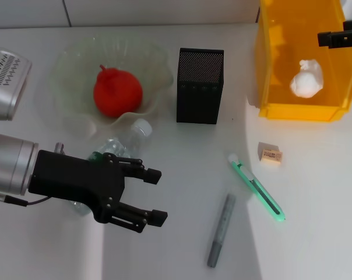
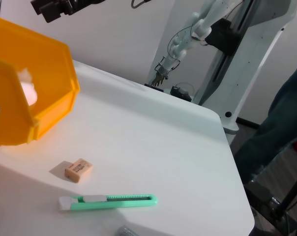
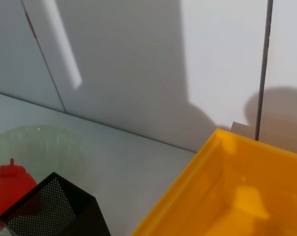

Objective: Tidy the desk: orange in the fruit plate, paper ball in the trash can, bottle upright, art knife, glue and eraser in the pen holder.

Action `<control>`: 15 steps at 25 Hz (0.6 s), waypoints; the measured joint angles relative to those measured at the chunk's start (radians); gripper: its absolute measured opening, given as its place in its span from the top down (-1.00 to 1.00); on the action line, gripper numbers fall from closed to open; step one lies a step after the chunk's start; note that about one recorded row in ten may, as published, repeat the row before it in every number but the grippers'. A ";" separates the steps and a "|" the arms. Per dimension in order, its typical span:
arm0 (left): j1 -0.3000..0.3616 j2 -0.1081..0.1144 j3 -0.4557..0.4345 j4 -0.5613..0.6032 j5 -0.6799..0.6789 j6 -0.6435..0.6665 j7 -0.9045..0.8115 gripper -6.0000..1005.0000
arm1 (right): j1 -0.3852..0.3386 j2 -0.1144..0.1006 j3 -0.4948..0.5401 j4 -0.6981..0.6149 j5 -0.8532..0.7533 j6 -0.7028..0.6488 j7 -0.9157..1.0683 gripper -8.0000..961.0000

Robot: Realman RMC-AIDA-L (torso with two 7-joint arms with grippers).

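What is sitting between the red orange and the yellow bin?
The pen holder stands between the orange and the trash can. The head view shows it best.

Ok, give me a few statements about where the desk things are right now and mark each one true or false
1. The orange sits in the fruit plate. True.
2. The paper ball lies on the table beside the eraser. False: it is inside the trash can.
3. The bottle stands upright. False: it lies on its side, partly behind the left gripper.
4. The eraser is outside the pen holder. True.
5. The left gripper is open. True.
6. The art knife is in the pen holder. False: it lies on the table near the eraser.
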 joint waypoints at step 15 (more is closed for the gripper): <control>-0.002 0.001 0.000 0.000 0.001 0.004 -0.013 -0.71 | -0.149 -0.094 0.013 0.065 0.502 -0.421 -0.203 -0.50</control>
